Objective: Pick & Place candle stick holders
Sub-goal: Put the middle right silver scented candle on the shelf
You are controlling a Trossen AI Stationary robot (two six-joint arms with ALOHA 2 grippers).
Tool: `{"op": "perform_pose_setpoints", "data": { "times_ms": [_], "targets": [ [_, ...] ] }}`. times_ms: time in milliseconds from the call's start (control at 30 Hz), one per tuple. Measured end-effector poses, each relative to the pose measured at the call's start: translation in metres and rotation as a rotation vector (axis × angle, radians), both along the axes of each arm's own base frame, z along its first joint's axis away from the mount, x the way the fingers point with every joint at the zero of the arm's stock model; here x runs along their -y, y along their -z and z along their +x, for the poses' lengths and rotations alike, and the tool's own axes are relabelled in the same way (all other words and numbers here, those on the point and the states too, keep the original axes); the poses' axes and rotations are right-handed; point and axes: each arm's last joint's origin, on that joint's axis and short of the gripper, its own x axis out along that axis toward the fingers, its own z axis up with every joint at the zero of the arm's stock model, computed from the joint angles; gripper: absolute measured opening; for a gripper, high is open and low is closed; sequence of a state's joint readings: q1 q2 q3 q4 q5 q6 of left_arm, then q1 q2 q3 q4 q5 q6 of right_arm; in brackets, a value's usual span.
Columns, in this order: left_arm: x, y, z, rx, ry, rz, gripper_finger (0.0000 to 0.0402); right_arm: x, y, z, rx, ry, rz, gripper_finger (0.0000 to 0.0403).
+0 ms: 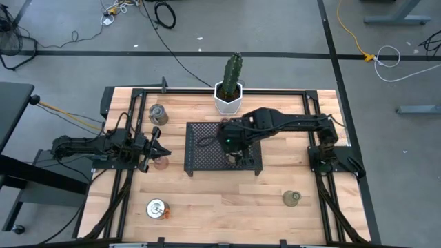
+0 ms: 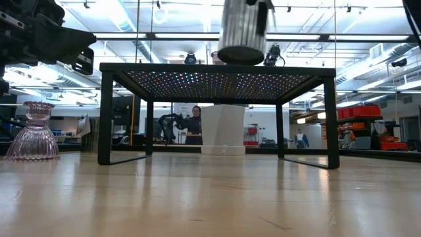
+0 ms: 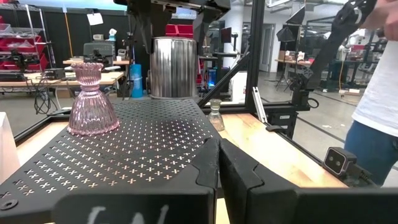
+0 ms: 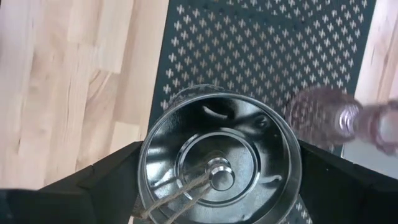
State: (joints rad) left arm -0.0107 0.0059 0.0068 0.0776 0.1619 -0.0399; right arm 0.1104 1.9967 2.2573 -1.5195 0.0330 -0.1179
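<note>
High view: table (image 1: 227,207), tray (image 1: 207,162) mid-table, pot (image 1: 228,102) behind it. Right gripper (image 1: 234,146) is over the tray; left gripper (image 1: 157,148) is off the tray's left side, beside the pink holder (image 1: 162,164). Two more silver holders stand on the table, one back left (image 1: 158,114), one front left (image 1: 158,208); green cup (image 1: 292,198) front right.

Low view shows the gripped silver holder (image 2: 241,29) upright, its base at the tray top, and the pink holder on the table, not the tray.

Right wrist view: fingers (image 4: 106,180) clamp that holder's rim on both sides; twine (image 4: 180,190) inside; blurred pinkish glass beside it, placement unclear.

Left wrist view: left fingers pressed together, holding nothing; person (image 3: 379,93) past the table.
</note>
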Motion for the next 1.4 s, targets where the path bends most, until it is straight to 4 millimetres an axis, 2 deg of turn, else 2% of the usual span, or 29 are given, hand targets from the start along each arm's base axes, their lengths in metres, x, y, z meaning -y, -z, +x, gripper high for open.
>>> {"op": "perform_pose_setpoints", "data": {
  "times_ms": [300,500,1400],
  "targets": [
    [0.000,0.000,0.000,0.000,0.000,0.000,0.0018,-0.002,0.015,0.017,-0.016,-0.020,-0.009,0.0363],
    [0.000,0.000,0.000,0.000,0.000,0.000,0.0018,-0.002,0.013,0.023,0.057,-0.037,-0.007,0.0363],
    [0.000,0.000,0.000,0.000,0.000,0.000,0.0018,-0.001,0.031,0.032,0.057,-0.040,0.015,0.0364]
  ]
}}
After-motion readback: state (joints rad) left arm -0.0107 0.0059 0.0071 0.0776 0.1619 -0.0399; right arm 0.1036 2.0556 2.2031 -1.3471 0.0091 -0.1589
